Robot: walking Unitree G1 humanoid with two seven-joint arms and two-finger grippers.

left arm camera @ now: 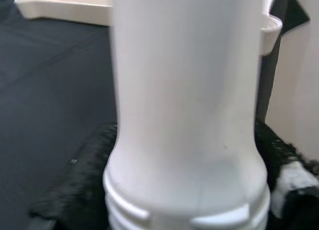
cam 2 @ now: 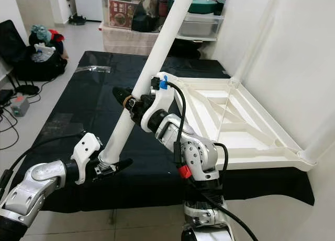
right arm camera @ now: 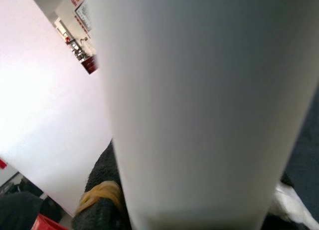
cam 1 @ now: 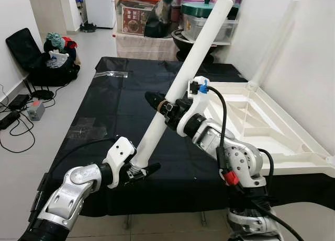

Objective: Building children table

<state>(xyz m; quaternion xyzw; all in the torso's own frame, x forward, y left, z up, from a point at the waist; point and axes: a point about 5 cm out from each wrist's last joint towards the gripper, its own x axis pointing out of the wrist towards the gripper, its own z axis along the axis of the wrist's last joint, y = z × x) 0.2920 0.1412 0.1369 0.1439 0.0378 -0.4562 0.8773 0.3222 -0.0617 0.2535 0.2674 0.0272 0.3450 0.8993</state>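
Nearest the camera, the threaded lower end of the white table leg [cam 1: 180,81] is gripped by the left gripper [cam 1: 140,174], its black fingers closed around the ridged collar. From there the leg is carried up at a slant, away over the black cloth [cam 1: 104,110]. Partway along, the shaft is clasped by the right gripper [cam 1: 159,106], fingers wrapped tight against it from the side. Beyond and to the right of those fingers, the upturned white tabletop [cam 1: 261,126] is laid on the cloth, one leg already fitted upright at its far corner. Farther back, storage boxes [cam 1: 138,16] are stacked.
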